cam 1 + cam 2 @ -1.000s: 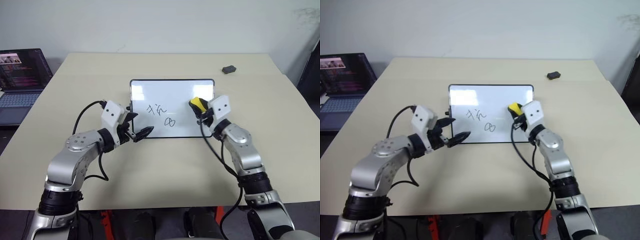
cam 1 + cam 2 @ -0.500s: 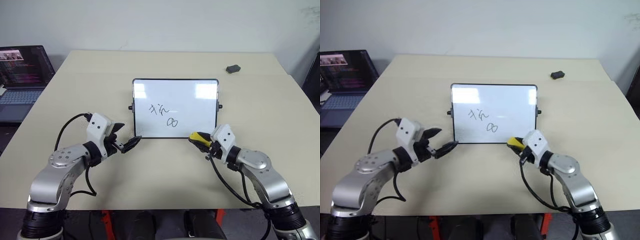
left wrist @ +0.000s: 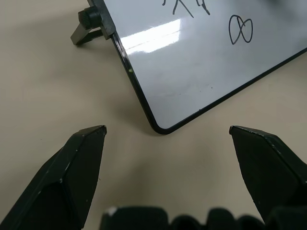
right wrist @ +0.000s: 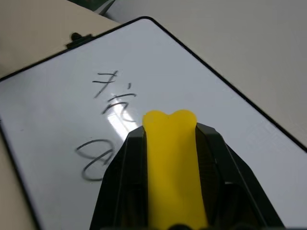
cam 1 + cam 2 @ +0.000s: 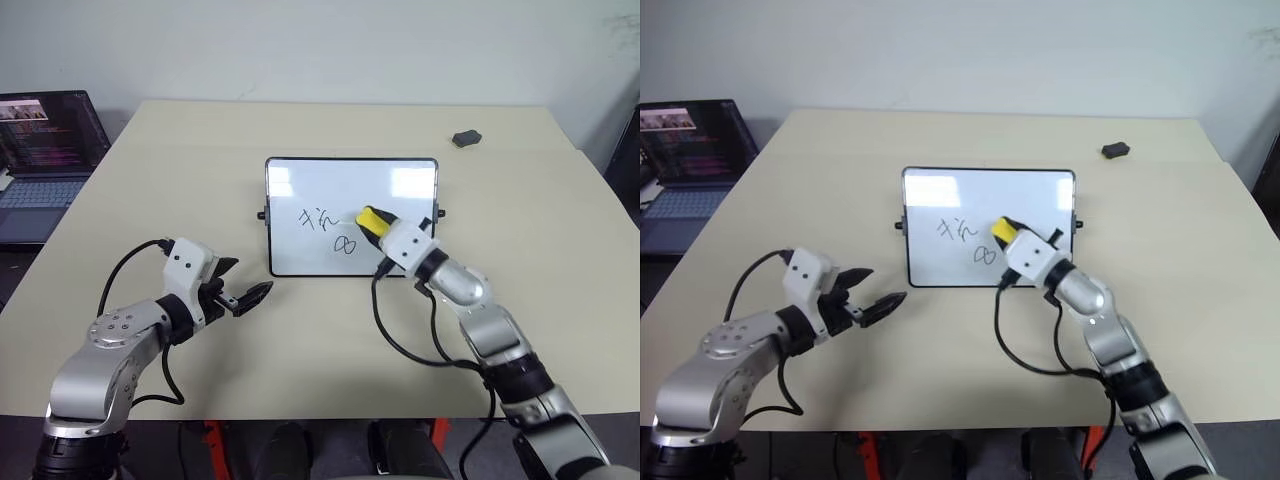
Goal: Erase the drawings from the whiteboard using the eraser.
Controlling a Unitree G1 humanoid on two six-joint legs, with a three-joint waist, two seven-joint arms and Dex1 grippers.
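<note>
Right gripper [image 5: 372, 222] clamps the eraser [image 5: 371, 219] over the whiteboard [image 5: 400, 205], beside the drawings [image 5: 330, 228]; left gripper [image 5: 243, 287] wide, empty

Table [image 5: 300, 380]: beige, broad.
Wall [image 5: 320, 45]: pale, behind table.
Laptop [image 5: 45, 150]: left of table, screen lit.

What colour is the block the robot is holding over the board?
Bright yellow; the eraser shows best in the right wrist view.
</note>
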